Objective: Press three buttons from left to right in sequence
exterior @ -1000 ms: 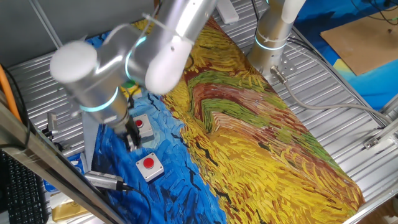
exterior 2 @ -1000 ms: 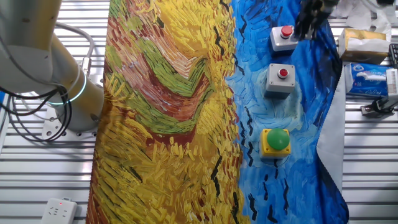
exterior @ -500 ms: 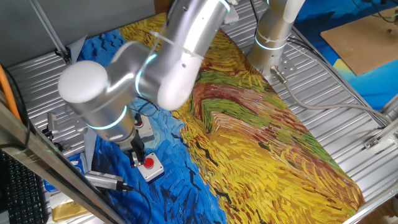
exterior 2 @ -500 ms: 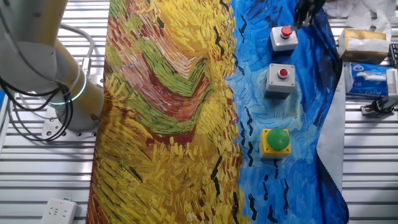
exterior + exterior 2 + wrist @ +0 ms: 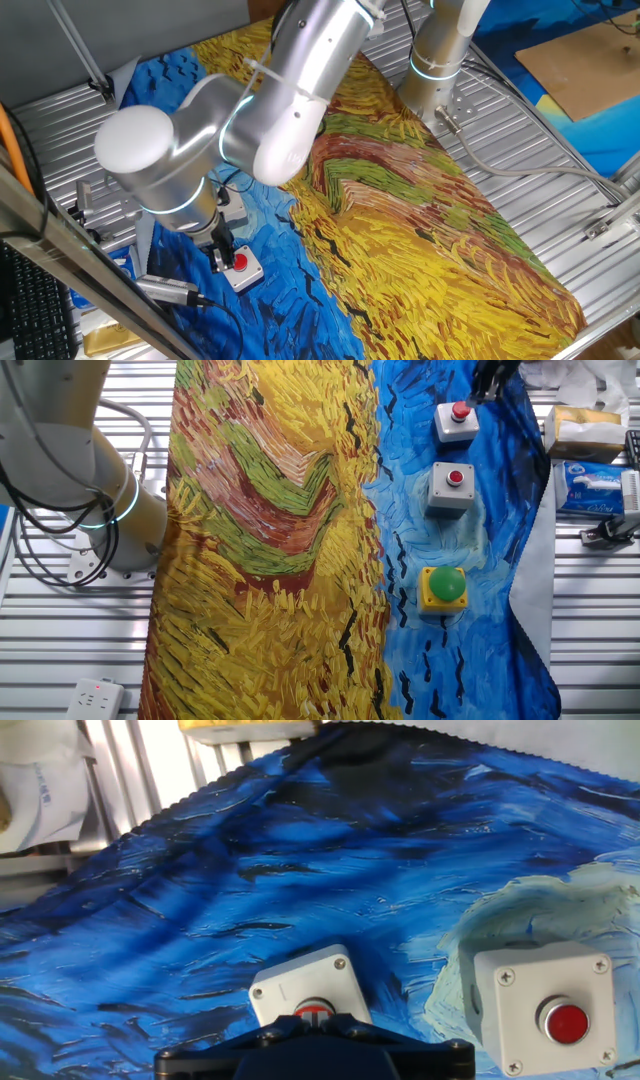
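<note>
Scene: painted cloth (image 5: pixel 270 540) over the table; the three buttons sit in a row on its blue part.
Green-capped button (image 5: pixel 444 587): yellow box, at one end of the row, well apart from the arm.
Middle red button (image 5: pixel 452 487): grey box, cap up, nothing touching it; in hand view it lies off to the side of the tool.
End red button (image 5: pixel 457 420): grey box nearest the cloth edge; the target of this step, judging by the tool's place.
Gripper (image 5: pixel 220 257): tip just at this end box, right beside its red cap; hand view shows the cap (image 5: pixel 314 1015) partly hidden under the black gripper body.
Pincer state: closed. The fixed views show the fingertips with no gap between them; it appears to hold nothing.
Contact: cannot tell whether the tip rests on the cap or hangs just above it.
Step in hand (judged): pressing the last button of the row; the other two are free of the arm.
How to do it well: centre the tip on the round cap, not on the box rim or its corner screws; push straight down along the cap's axis; lift straight off.
Risk: an off-centre or slanted push may skid the light box on the loose cloth, or tip it toward the cloth edge.
</note>
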You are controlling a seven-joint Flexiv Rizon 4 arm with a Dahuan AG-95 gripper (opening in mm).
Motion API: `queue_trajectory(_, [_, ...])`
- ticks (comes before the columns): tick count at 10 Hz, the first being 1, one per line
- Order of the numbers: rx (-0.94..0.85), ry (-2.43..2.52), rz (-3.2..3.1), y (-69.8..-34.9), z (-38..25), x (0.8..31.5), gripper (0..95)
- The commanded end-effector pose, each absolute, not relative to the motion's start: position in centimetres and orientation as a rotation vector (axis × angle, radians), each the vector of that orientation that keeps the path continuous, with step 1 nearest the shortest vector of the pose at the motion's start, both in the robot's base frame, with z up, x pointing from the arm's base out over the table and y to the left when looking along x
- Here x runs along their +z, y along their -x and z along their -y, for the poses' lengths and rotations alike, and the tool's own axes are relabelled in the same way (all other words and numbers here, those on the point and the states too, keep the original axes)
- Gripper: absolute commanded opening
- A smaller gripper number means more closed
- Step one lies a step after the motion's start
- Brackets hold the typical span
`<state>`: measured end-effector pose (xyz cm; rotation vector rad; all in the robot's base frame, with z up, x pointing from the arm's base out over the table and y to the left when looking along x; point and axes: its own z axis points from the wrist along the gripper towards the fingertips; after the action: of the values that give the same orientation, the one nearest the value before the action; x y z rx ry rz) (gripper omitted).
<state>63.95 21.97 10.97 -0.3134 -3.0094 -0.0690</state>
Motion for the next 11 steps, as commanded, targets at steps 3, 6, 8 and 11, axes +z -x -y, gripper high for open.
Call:
queue_trajectory(3, [-0.068, 0.296, 3.016, -63.4, -21.8, 8.8, 0.0])
queue_trajectory(6, [-0.086, 0.293, 3.009, -63.5, -21.8, 8.4, 0.0])
queue_trajectory(8, [-0.073, 0.286, 3.008, -63.6, -21.7, 7.7, 0.0])
queue_trajectory(11, [-0.075, 0.278, 3.007, -63.7, -21.7, 6.6, 0.0])
